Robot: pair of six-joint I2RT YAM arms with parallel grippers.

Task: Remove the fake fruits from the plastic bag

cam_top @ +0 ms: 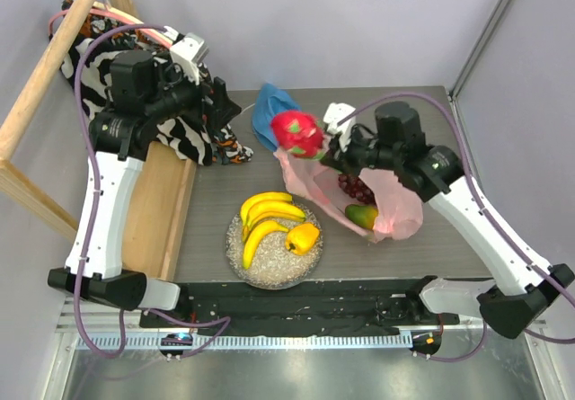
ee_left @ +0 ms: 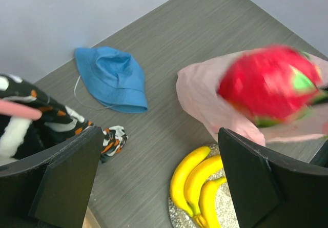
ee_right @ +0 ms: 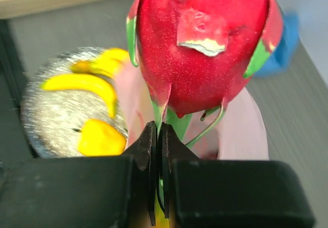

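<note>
On the dark grey wood-grain surface [cam_top: 211,229] lie a round glittery silver plate [cam_top: 269,274] near centre, a thin translucent pink plastic bag [cam_top: 400,216] just right of it, a blue cloth hat [cam_top: 263,117] farther back, and black-and-white patterned fabric [cam_top: 193,139] far left.

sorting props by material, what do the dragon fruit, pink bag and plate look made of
Dragon fruit: likely painted foam or plastic, matte grainy skin, a chip showing pale underneath. Pink bag: thin plastic film, soft crumpled folds, translucent. Plate: speckled, glittery finish; material unclear.

Both arms [cam_top: 108,202] [cam_top: 490,238] pair white links with black joints, black end effectors [ee_left: 161,179] [ee_right: 158,146] and purple cables [cam_top: 79,94].
</note>
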